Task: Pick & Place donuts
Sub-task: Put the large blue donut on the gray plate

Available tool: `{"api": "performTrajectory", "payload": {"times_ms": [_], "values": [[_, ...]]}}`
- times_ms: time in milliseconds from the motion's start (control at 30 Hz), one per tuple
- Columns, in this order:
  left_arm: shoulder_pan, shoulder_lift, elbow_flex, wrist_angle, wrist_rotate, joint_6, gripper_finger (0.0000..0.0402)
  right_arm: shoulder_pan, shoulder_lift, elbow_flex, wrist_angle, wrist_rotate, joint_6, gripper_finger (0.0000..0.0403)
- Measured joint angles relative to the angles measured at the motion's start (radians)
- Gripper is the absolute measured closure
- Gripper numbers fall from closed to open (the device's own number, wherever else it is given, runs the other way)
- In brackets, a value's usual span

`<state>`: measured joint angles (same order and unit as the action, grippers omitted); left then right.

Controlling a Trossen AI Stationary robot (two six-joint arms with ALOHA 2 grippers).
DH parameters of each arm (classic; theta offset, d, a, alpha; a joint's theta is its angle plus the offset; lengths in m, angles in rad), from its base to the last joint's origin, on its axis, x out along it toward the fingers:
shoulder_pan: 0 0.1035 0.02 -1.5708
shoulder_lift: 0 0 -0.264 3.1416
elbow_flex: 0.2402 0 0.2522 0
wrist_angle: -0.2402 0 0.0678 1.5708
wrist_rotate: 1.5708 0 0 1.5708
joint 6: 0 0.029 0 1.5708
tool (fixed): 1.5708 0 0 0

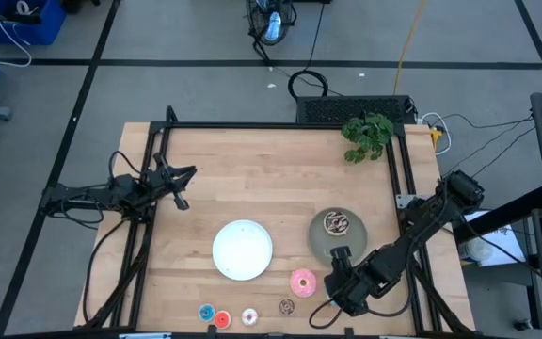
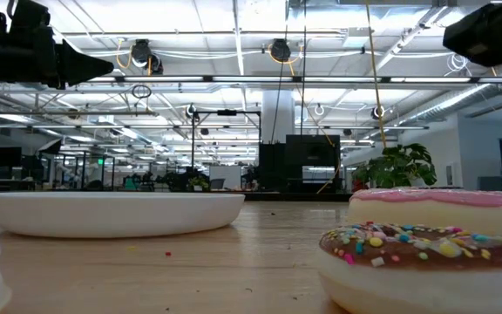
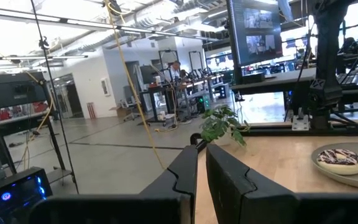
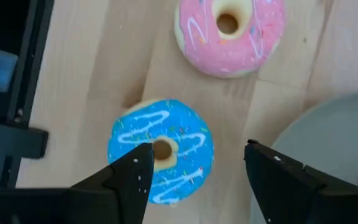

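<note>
Right gripper point(image 4: 194, 163) near surface's front-right corner, fingers spread over glossy blue-iced toy ring donut point(image 4: 160, 151): light, rigid, slick; pinch across ring. Left gripper point(image 3: 202, 168) idle at left edge, fingers slightly open, empty.

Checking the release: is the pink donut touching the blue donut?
Apart. The right wrist view shows a strip of bare wood between the pink donut and the blue donut, which lies under the open right gripper.
</note>
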<state>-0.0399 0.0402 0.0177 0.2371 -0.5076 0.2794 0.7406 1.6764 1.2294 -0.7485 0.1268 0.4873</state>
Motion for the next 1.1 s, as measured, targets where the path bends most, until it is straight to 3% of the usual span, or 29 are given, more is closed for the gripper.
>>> {"api": "performTrajectory", "payload": {"times_ms": [1100], "values": [[0.000,0.000,0.000,-0.002,0.000,0.006,0.0360,-0.020,0.003,-0.317,0.392,-0.099,0.093,0.0167]]}}
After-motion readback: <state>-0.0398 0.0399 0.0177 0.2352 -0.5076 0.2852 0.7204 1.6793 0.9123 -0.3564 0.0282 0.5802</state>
